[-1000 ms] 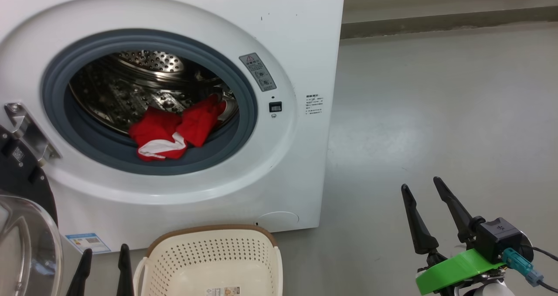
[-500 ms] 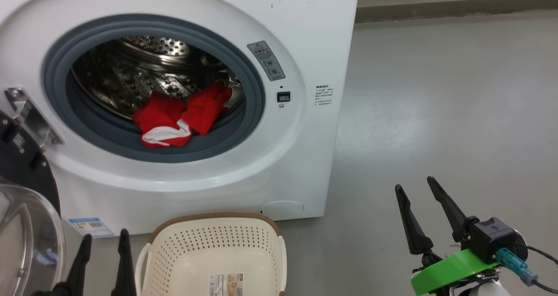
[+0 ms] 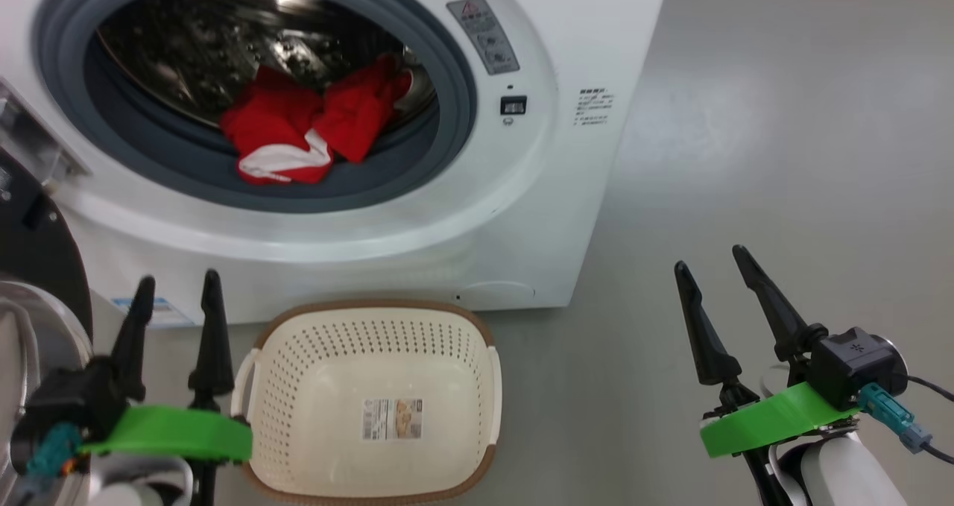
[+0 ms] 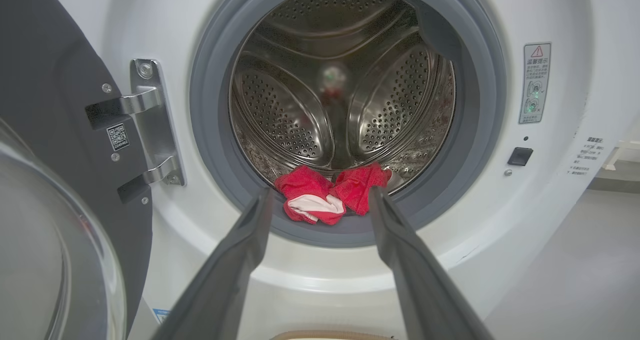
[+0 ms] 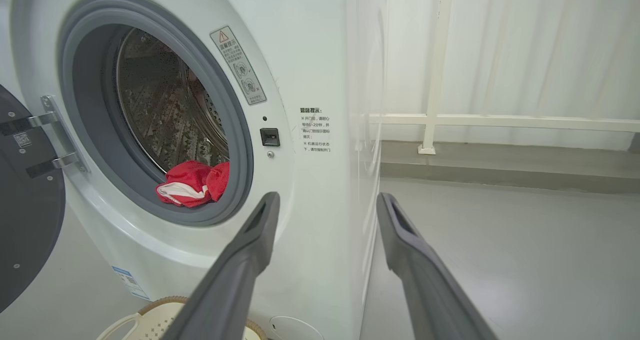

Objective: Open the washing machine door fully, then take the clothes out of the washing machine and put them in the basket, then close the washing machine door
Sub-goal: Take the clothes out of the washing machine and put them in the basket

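The right gripper (image 5: 327, 196) rises from bottom centre, fingers spread apart and empty. The washing machine (image 5: 320, 54) takes up the left half, the washing machine door (image 5: 25, 220) swung open at the left edge. The clothes (image 5: 192, 184) lie on the opening's lower lip. The basket (image 5: 150, 320) shows at bottom left.

The drum (image 4: 295, 114) is shiny perforated steel inside a matt rubber ring (image 4: 475, 129), the clothes (image 3: 283, 118) soft cloth, the basket (image 3: 373, 338) smooth holed plastic (paper label (image 3: 393, 419) inside).

The washing machine (image 5: 320, 54) front bore printed text (image 5: 315, 129) headed "温馨提示"; its grey sticker (image 4: 536, 82) showed a red warning triangle.
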